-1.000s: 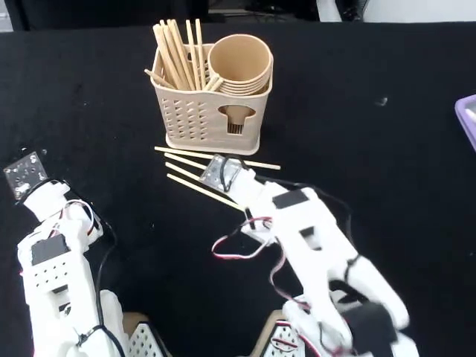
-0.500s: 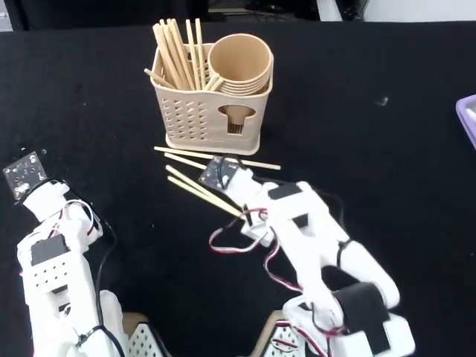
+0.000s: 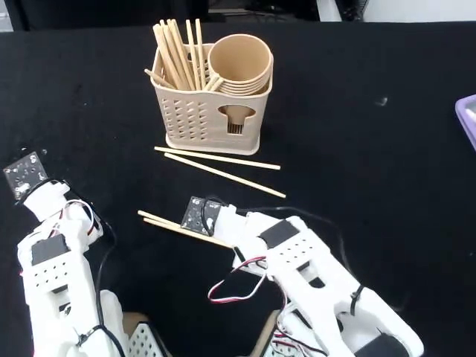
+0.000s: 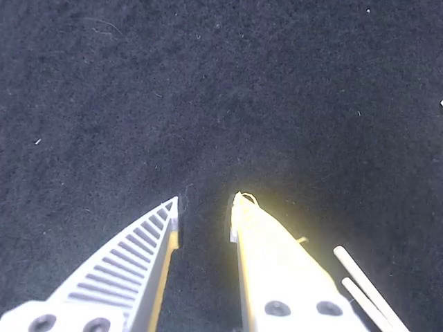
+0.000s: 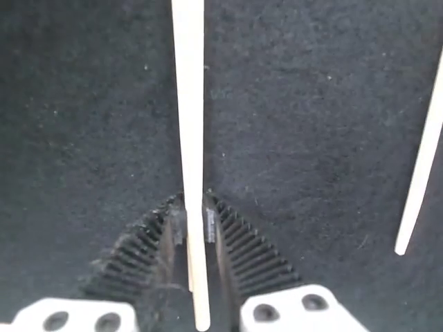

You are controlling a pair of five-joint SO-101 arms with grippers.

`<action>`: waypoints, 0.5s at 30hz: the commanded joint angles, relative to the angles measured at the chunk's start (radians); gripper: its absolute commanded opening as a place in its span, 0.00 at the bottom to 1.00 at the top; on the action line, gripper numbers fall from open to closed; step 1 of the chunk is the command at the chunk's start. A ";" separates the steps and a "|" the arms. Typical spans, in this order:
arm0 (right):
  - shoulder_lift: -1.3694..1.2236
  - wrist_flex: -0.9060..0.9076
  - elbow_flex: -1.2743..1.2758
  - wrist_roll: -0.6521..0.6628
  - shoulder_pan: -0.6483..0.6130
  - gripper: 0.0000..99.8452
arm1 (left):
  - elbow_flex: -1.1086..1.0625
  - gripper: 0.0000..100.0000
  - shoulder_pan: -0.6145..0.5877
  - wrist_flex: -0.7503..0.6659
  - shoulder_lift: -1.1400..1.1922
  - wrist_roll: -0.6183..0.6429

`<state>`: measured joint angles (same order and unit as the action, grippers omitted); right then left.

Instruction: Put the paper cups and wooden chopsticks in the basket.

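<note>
Your right gripper point(image 5: 194, 202) has its ridged jaws pinched tight on two chopsticks lying together, which run straight out past the tips, with short bits poking back between the fingers point(image 5: 256, 259). A third chopstick point(image 5: 421, 166) lies well apart from them on the black cloth point(image 5: 83, 104), with one end showing.

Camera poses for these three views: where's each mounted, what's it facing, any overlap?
High view: fixed above the table, looking down on the basket; left arm and right arm show at the near edge.
Left wrist view: on the left wrist, facing the black table past its own open left tool.
Right wrist view: on the right wrist, looking along the two wooden chopsticks clamped in its right tool.
Shared: high and right wrist views both show those chopsticks.
</note>
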<state>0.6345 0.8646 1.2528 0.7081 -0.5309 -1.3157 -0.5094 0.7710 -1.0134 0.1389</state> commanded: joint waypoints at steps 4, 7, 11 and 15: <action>-0.028 0.014 -0.030 -0.052 -0.021 0.20 | 0.021 0.13 -0.001 -0.017 -0.018 0.006; -0.033 0.078 -0.111 -0.084 -0.091 0.20 | 0.021 0.13 -0.001 -0.017 -0.018 0.006; -0.042 0.118 -0.260 -0.149 -0.166 0.17 | 0.022 0.13 -0.002 -0.017 -0.018 0.006; -0.130 0.112 -0.351 -0.192 -0.212 0.20 | 0.022 0.13 -0.005 -0.017 -0.018 0.005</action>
<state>0.5623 0.9735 0.9950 0.5501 -0.7027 -1.3157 -0.5094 0.7710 -1.0134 0.1389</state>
